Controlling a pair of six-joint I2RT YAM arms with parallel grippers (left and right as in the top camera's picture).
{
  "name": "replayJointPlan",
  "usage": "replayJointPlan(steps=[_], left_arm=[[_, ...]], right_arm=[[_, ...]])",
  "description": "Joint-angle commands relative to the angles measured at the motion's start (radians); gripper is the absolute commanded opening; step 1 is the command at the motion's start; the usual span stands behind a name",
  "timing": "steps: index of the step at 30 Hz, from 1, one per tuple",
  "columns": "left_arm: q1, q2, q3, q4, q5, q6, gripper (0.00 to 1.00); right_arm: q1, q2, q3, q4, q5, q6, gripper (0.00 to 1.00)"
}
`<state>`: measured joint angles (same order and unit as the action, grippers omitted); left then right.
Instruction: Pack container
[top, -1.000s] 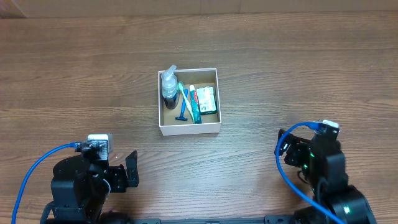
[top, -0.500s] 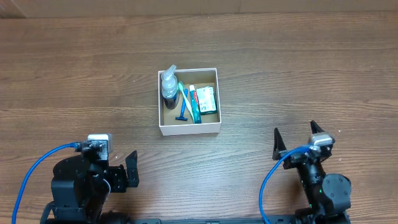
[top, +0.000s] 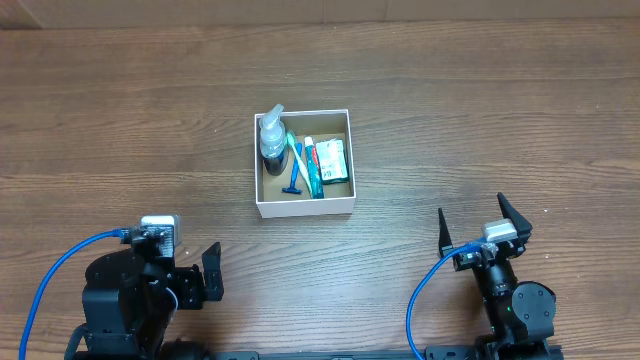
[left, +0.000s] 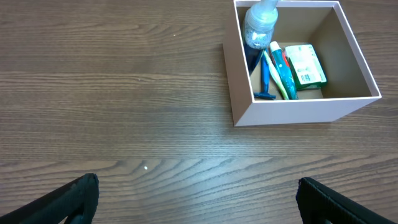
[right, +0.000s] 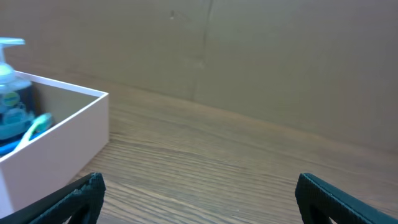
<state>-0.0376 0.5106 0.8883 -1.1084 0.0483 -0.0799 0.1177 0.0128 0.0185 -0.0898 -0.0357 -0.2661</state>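
Observation:
The container (top: 304, 209), a small white box with a brown inside, stands mid-table. It holds a pump bottle (top: 272, 138), a blue razor (top: 294, 180), a toothbrush (top: 300, 158), a toothpaste tube (top: 312, 165) and a green packet (top: 333, 160). It also shows in the left wrist view (left: 298, 112) and at the left edge of the right wrist view (right: 62, 146). My left gripper (left: 199, 199) is open and empty, near the front left, well short of the box. My right gripper (top: 483, 222) is open and empty at the front right; its fingertips frame bare wood in the right wrist view (right: 199, 196).
The wooden table (top: 480, 110) runs all round the box. A cardboard wall (right: 249, 56) stands behind the table's far edge. Blue cables (top: 45, 285) trail from both arms at the front.
My right arm has turned its gripper almost in place, and its open fingers now point up the table. The left arm and the box have not moved.

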Motion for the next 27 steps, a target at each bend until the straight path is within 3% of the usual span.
replayJointPlan(steps=[1, 10, 14, 27], left_arm=[[-0.001, -0.006, -0.003, 0.001, -0.006, -0.021, 1.0], [-0.001, -0.006, -0.003, 0.001, -0.006, -0.021, 1.0], [-0.001, -0.006, -0.003, 0.001, -0.006, -0.021, 1.0], [-0.001, -0.006, -0.003, 0.001, -0.006, -0.021, 1.0]], right_arm=[[-0.008, -0.01, -0.01, 0.005, 0.027, 0.005, 1.0], [-0.008, -0.01, -0.01, 0.092, 0.114, 0.083, 1.0], [-0.008, -0.01, -0.01, 0.012, 0.139, 0.176, 1.0], [-0.008, -0.01, -0.01, 0.013, 0.113, 0.163, 1.0]])
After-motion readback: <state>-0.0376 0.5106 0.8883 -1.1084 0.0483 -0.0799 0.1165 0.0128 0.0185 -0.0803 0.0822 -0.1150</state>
